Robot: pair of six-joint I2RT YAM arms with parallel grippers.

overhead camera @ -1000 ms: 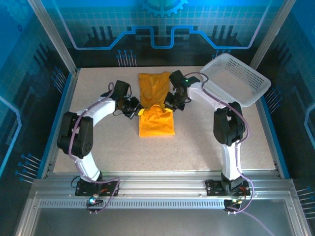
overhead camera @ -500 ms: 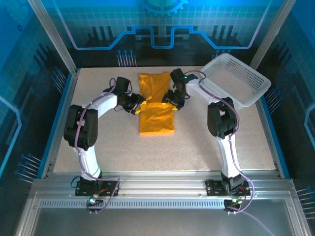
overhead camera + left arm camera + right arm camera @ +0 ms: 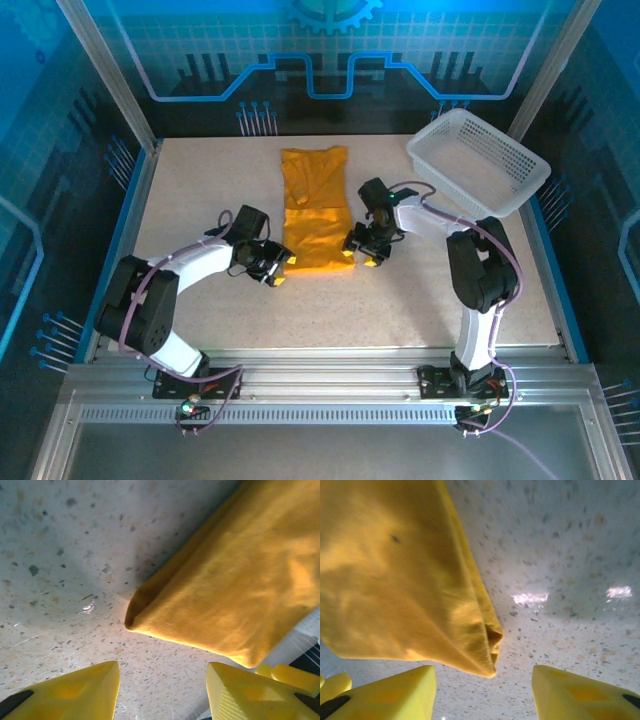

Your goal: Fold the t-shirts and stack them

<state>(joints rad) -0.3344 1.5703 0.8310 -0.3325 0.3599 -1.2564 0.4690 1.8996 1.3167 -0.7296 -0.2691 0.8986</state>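
The orange-yellow t-shirt [image 3: 316,235] lies flat on the speckled table as a long narrow strip, with a folded layer across its middle. My left gripper [image 3: 279,270] sits low at its near left corner, jaws open. In the left wrist view that corner of the t-shirt [image 3: 225,590] lies just beyond my left gripper [image 3: 162,685], with only bare table between the yellow fingertips [image 3: 80,690]. My right gripper [image 3: 364,254] is open at the near right corner. In the right wrist view the layered corner of the t-shirt [image 3: 395,580] lies just ahead of my right gripper [image 3: 484,687], untouched.
A white mesh basket [image 3: 480,160] sits tilted at the back right, close behind the right arm. Metal frame rails border the table [image 3: 400,300] on the left, right and near sides. Bare tabletop stretches in front of the shirt.
Both grippers were shut on cloth near the shirt's middle; they have opened, let go and moved toward me to the near corners. The shirt now lies flat.
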